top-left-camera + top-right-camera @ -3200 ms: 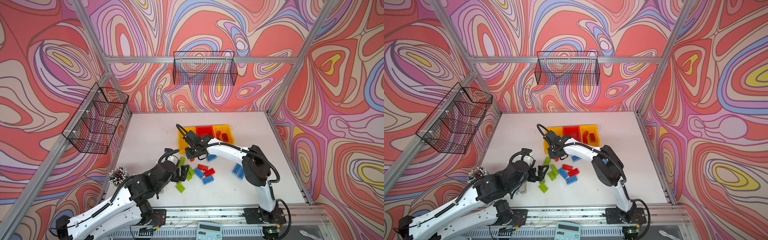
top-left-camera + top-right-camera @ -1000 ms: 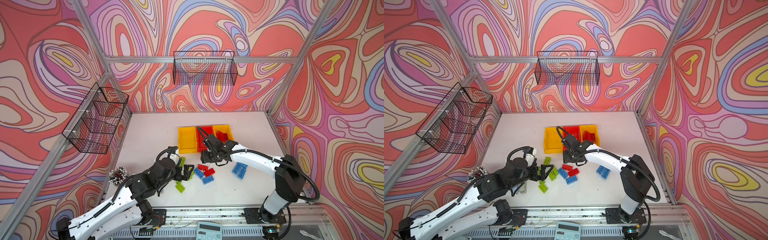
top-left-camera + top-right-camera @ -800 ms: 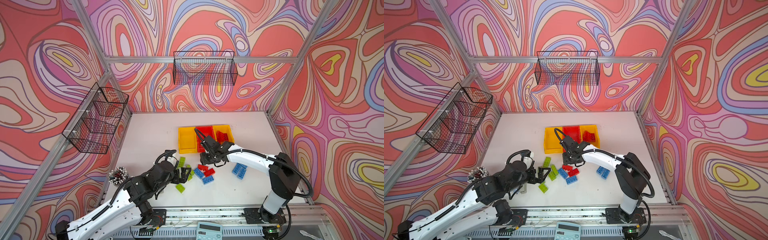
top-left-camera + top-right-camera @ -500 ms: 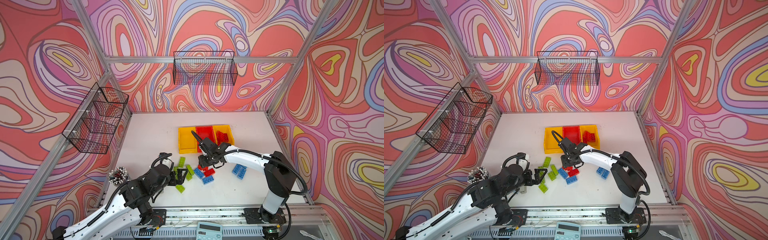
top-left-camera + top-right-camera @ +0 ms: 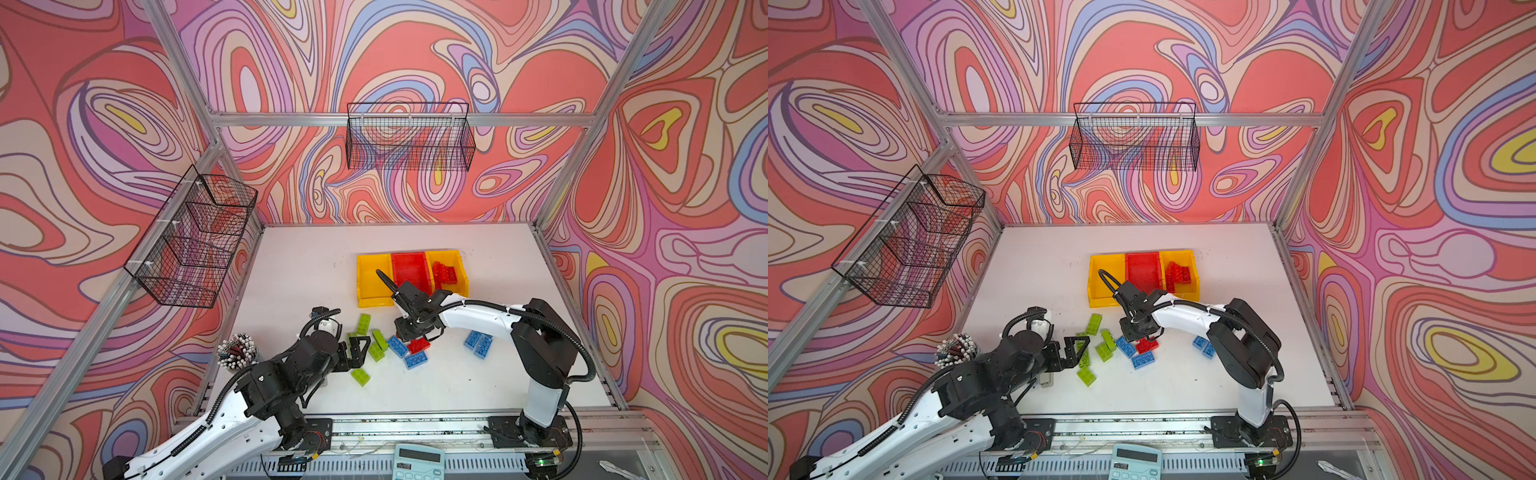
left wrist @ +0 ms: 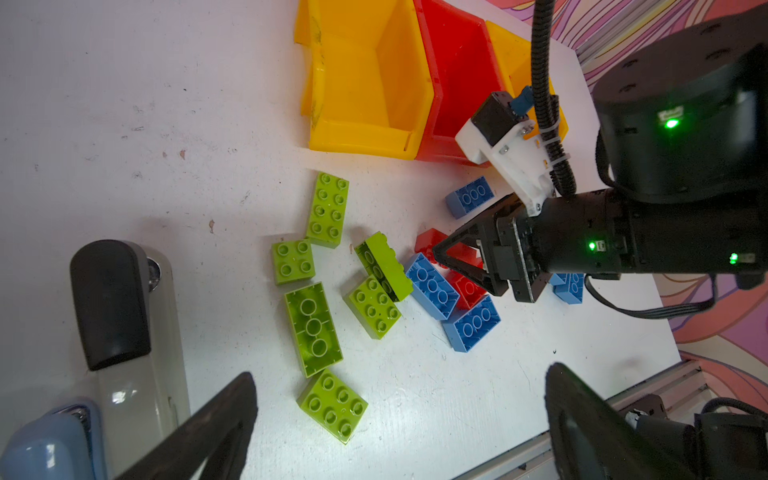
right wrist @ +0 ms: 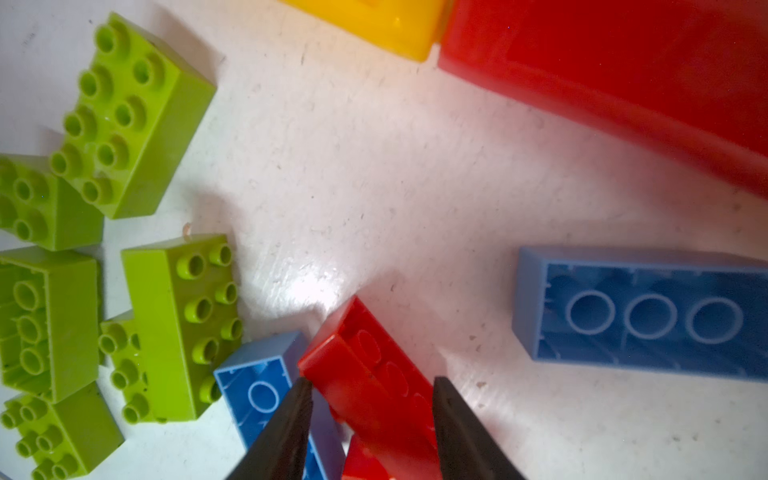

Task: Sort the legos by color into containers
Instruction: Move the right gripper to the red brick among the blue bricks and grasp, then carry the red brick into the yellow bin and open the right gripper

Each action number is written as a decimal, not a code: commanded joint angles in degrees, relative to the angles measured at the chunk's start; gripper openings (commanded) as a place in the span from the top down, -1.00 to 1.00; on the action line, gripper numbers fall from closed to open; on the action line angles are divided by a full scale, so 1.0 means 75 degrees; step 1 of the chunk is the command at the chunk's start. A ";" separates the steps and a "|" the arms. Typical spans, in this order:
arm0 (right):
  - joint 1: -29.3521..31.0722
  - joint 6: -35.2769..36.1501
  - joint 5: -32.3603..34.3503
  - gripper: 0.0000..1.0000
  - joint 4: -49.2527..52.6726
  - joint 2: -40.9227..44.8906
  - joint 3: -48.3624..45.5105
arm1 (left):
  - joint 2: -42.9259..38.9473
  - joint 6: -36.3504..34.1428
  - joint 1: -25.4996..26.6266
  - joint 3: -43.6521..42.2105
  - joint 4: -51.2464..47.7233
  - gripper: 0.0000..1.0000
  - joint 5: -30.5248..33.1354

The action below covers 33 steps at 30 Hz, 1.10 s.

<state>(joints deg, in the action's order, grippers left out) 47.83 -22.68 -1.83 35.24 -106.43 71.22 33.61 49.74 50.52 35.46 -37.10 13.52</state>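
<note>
— Looking at your right gripper (image 7: 370, 381), you have its two black fingers (image 7: 286, 436) closing on opposite flanks of a red brick (image 7: 365, 353), not yet clamped on it.

— Agreed. Your red brick sits tilted in the loose pile on the white table (image 5: 311, 266), and a blue brick (image 7: 257, 390) touches it on one side. It has not yet cleared the table.

— Your left gripper (image 6: 399, 372) is spread wide with nothing between its fingers. It hovers well above the lime green bricks (image 6: 313, 328), which lie scattered close together, some studs up and some on their backs.

— And your containers?

— You have three in a row at the far middle of the table, side walls touching: a yellow bin (image 5: 372, 278), a red bin (image 5: 409, 266) in the middle, then a second yellow bin (image 5: 451, 257). That last one holds several red bricks (image 5: 446, 274).

— In both top views your pile lies just on the near side of those bins. A pair of blue bricks (image 5: 478, 343) rests together, a little apart from the pile, beneath your right arm.
</note>
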 commanded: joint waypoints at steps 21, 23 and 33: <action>0.0019 -0.0053 0.0631 0.55 0.0318 -0.0540 0.0600 | 0.0429 -0.0641 -0.0032 0.0192 0.0142 -1.00 0.0433; -0.0006 -0.0050 0.0706 0.61 0.0478 -0.0531 0.0838 | 0.0444 -0.0729 -0.0027 0.0215 0.0179 -1.00 0.0479; -0.1269 0.0227 0.0846 0.65 0.1303 0.0092 0.2324 | 0.1133 -0.1519 -0.0039 0.0622 0.0620 -1.00 0.0623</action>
<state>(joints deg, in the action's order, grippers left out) 42.59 -22.31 3.22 41.98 -108.88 85.95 40.14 41.45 50.52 37.98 -34.85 16.64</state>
